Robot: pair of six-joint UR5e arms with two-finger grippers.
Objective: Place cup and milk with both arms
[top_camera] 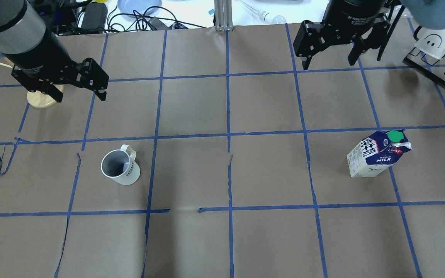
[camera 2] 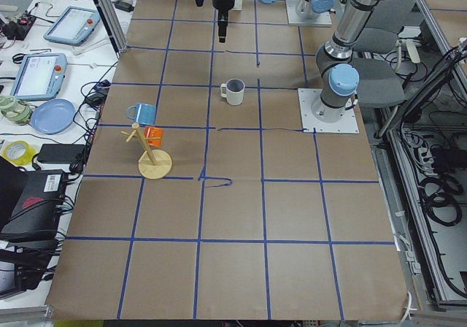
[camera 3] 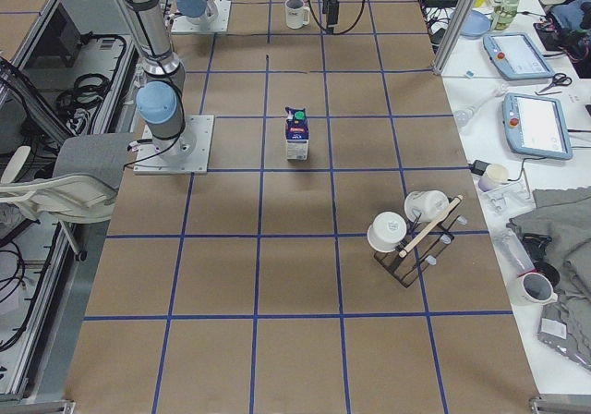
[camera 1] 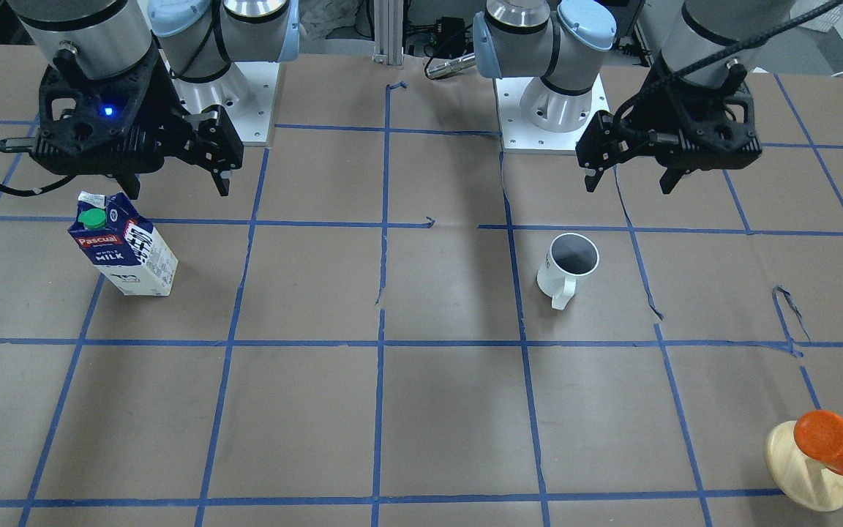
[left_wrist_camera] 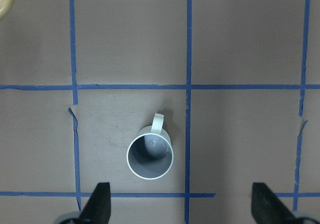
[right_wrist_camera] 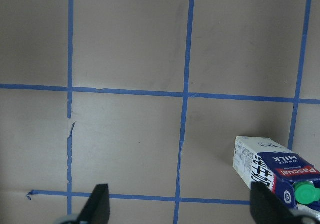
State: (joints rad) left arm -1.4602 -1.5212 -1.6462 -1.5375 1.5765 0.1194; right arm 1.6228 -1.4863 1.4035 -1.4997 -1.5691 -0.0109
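Upright on the robot's-left half of the counter (top_camera: 191,239), about midway between the robot-side edge and the operators' edge: the cup (top_camera: 120,166), mouth up, handle turned toward the operators' edge. Upright on the right half, at like depth and well apart from it: the milk (top_camera: 377,154), green cap on the gable. Touched by neither hand.

Hovering nearer the operators' edge than the cup: the left hand (top_camera: 78,96), fingers wide apart, holding nothing. Beyond the milk, toward the same edge: the right hand (top_camera: 328,65), fingers likewise spread and empty.

Only from the left wrist: straight down into the cup's grey inside (left_wrist_camera: 150,156), within the span of the two fingertips but ahead of them. Only from the right wrist: the milk (right_wrist_camera: 275,171) off to one side, by one fingertip. Only from the right end view: the milk (camera 3: 296,135) plainly standing on its base, where the overhead and front views slant it.

Near the operators' edge, left side: a wooden mug tree (camera 1: 802,468) with an orange mug (camera 1: 835,439) and, seen whole from the left end alone, a blue mug (camera 2: 142,113). Right side: a black rack (camera 3: 411,248) with white cups (camera 3: 388,231), one showing a smiley face overhead. Between each hand and its thing, only brown paper crossed by blue tape lines (top_camera: 228,108).

Readable: red "Pascual" and "WHOLE MILK" on the milk; "HOM" on the cup's wall overhead; "2F Adaptive" on the right hand's body.
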